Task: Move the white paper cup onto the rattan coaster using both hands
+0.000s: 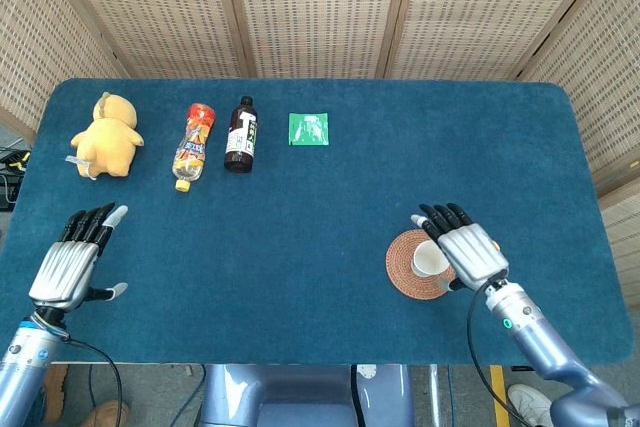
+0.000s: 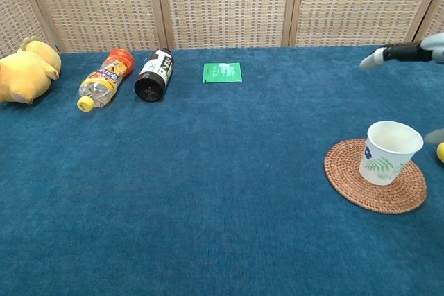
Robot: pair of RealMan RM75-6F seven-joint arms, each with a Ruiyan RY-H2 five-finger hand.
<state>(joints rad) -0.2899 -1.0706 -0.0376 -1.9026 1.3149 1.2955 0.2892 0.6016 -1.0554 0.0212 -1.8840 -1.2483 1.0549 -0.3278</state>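
The white paper cup (image 1: 429, 260) (image 2: 390, 152), printed with green leaves, stands upright on the round rattan coaster (image 1: 402, 271) (image 2: 347, 175) at the table's near right. My right hand (image 1: 468, 249) (image 2: 408, 52) hovers just right of the cup, fingers spread, holding nothing and clear of the cup. My left hand (image 1: 75, 257) rests open near the table's front left corner, far from the cup; the chest view does not show it.
Along the far left lie a yellow plush toy (image 1: 105, 136) (image 2: 25, 71), a yellow-capped bottle (image 1: 193, 145) (image 2: 105, 78), a dark bottle (image 1: 239, 133) (image 2: 152, 74) and a green packet (image 1: 308, 129) (image 2: 222, 72). A small yellow ball (image 2: 440, 152) sits right of the coaster.
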